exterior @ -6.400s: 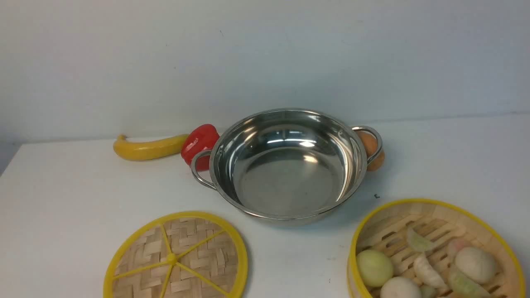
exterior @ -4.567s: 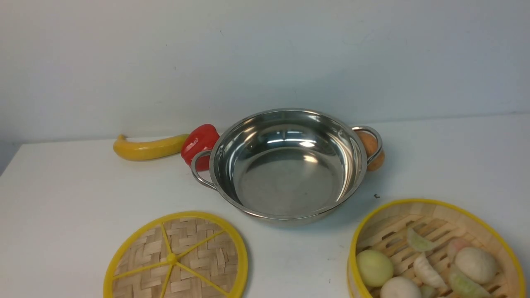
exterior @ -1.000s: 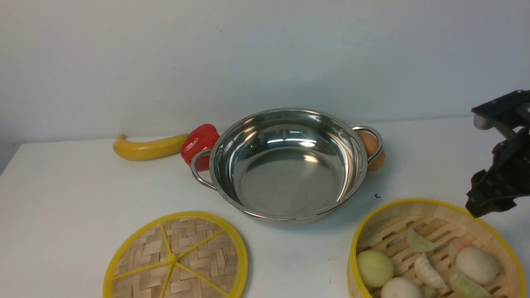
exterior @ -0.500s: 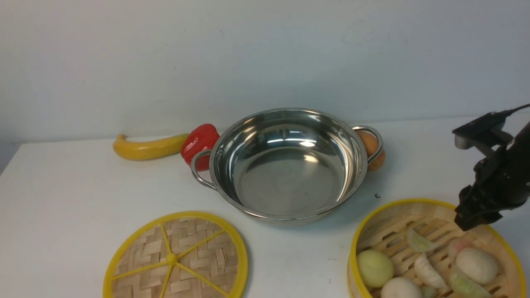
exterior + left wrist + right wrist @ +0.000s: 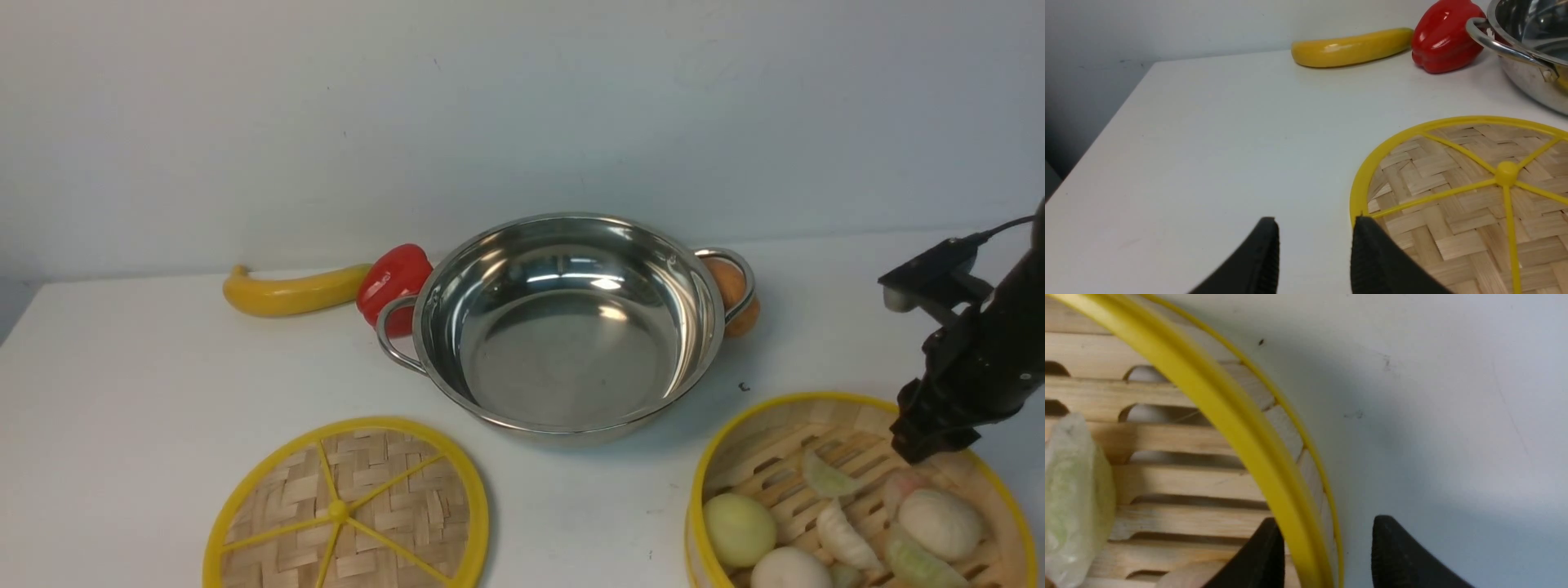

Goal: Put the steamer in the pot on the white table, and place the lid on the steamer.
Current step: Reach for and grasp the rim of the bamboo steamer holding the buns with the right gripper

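The steamer (image 5: 857, 498), a bamboo basket with yellow rims and toy buns and dumplings inside, sits at the front right of the white table (image 5: 147, 392). My right gripper (image 5: 931, 441) is open and straddles the steamer's far right rim (image 5: 1241, 428): one finger inside, one outside. The empty steel pot (image 5: 567, 327) stands at the table's middle. The flat woven lid (image 5: 347, 510) lies at the front left. My left gripper (image 5: 1314, 237) is open and empty just beside the lid's edge (image 5: 1453, 192); it does not show in the front view.
A yellow banana (image 5: 290, 292) and a red pepper (image 5: 396, 282) lie behind the pot's left handle. An orange-brown egg-like thing (image 5: 731, 296) sits behind its right handle. The table's left edge (image 5: 1098, 139) drops off near the left gripper. A wall stands behind.
My right arm came into view from the right and has moved down and left, bringing its gripper onto the steamer's rim. The steamer, pot and lid have not moved.
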Controlling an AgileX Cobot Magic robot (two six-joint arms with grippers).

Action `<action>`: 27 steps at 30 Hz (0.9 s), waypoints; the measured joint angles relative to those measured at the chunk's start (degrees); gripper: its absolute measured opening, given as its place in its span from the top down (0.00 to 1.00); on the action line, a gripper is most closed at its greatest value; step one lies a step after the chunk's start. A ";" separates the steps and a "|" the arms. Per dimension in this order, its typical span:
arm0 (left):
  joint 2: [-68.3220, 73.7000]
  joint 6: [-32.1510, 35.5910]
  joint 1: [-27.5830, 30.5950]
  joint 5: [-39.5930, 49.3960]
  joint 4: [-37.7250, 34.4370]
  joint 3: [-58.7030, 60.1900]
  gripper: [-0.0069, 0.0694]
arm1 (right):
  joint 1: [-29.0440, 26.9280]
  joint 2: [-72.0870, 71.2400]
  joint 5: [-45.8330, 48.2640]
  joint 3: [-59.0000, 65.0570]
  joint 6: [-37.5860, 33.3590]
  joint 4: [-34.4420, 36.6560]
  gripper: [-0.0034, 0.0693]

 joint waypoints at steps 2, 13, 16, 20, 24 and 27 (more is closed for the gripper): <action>0.00 0.00 0.00 0.00 0.00 0.00 0.59 | 0.00 0.00 -0.38 0.00 0.00 0.00 0.53; 0.00 0.00 0.00 0.00 0.00 0.00 0.59 | 0.00 0.06 -1.38 -0.07 -1.18 -0.16 0.53; 0.00 0.00 0.00 0.00 0.00 0.00 0.59 | 0.00 1.00 -1.41 -0.11 -1.24 -0.16 0.53; 0.00 0.00 0.00 0.00 0.00 0.00 0.59 | 0.00 1.73 -1.51 -0.32 -1.31 -0.16 0.54; 0.00 0.00 0.00 0.00 0.00 0.00 0.59 | 0.00 1.86 -1.51 -0.46 -1.43 -0.16 0.54; 0.00 0.00 0.00 0.00 0.00 0.00 0.59 | 0.00 1.86 -1.15 -0.46 -1.43 -0.05 0.62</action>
